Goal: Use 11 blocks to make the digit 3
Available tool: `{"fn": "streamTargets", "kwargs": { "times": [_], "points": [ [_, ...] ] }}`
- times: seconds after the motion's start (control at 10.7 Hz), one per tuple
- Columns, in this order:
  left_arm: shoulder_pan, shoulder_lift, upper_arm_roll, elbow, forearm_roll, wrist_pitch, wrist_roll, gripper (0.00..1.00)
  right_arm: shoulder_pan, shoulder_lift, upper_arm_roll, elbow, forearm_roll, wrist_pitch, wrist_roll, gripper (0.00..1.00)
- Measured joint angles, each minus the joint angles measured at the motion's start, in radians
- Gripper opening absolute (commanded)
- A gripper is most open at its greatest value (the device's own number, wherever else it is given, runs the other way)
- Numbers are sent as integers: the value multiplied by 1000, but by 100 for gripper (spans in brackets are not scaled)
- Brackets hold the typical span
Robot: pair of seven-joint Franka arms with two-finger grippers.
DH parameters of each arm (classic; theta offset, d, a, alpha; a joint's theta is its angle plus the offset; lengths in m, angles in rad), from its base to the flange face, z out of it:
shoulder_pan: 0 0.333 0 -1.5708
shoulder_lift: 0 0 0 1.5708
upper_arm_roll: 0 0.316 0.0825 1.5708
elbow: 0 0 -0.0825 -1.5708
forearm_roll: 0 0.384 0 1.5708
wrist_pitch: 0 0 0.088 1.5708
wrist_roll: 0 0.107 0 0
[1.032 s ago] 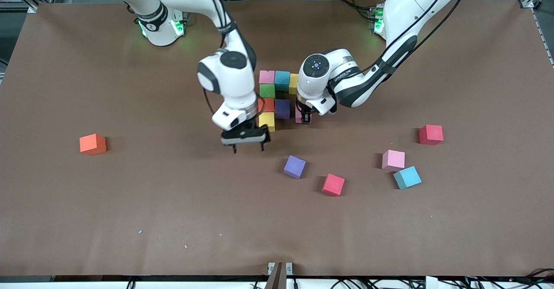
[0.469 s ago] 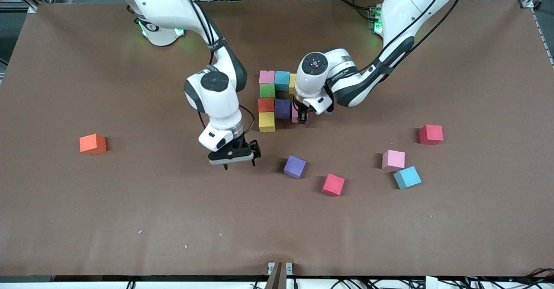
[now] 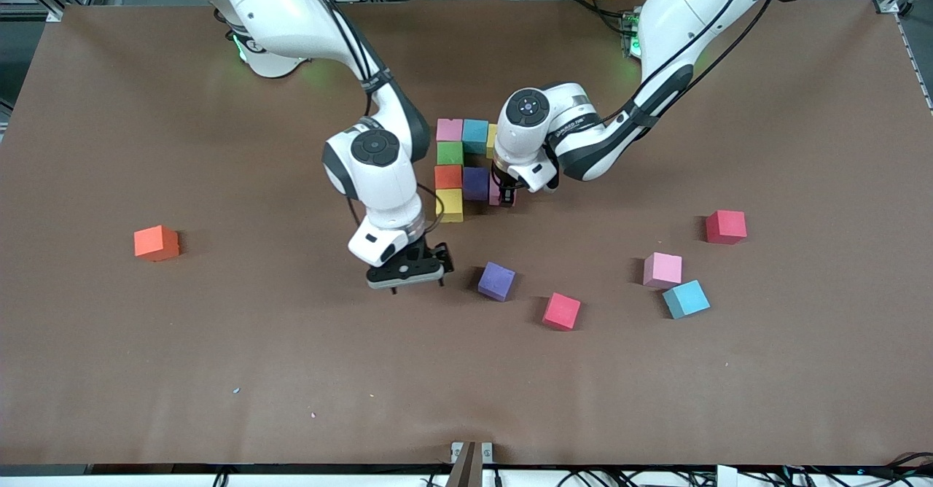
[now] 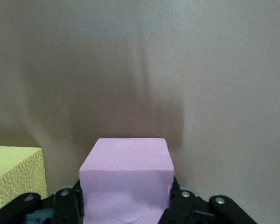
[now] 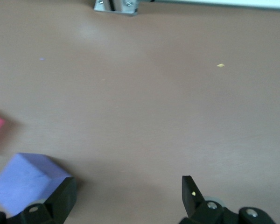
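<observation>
Seven blocks are grouped at mid-bench: pink (image 3: 449, 130), teal (image 3: 475, 135) and yellow (image 3: 492, 141) in a row, then green (image 3: 450, 153), orange-red (image 3: 447, 176) and another yellow (image 3: 450, 205) running toward the front camera, with purple (image 3: 476, 183) beside the orange-red one. The left gripper (image 3: 506, 197) clamps a pink block (image 4: 126, 179) right beside that purple one. The right gripper (image 3: 405, 274) hovers with fingers spread over bare bench (image 3: 219, 341), next to a loose purple block (image 3: 496, 281). Loose red (image 3: 561, 311), pink (image 3: 662, 269), teal (image 3: 686, 299), red (image 3: 726, 226) and orange (image 3: 156, 243) blocks lie scattered.
</observation>
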Motion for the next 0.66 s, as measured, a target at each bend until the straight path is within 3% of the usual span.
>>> {"fn": "streamTargets", "kwargs": {
  "times": [0.19, 0.28, 0.38, 0.66],
  "points": [
    [-1, 1, 0, 0, 0, 7, 0, 1, 0, 27, 7, 27, 44, -5, -1, 100],
    [-3, 1, 0, 0, 0, 9, 0, 34, -2, 39, 7, 29, 46, -6, 1, 100],
    [-4, 2, 0, 0, 0, 9, 0, 99, -4, 55, 7, 32, 51, -6, 12, 100],
    [-5, 3, 0, 0, 0, 9, -14, 100, -15, 97, 8, 73, 74, -5, 152, 100]
  ]
}}
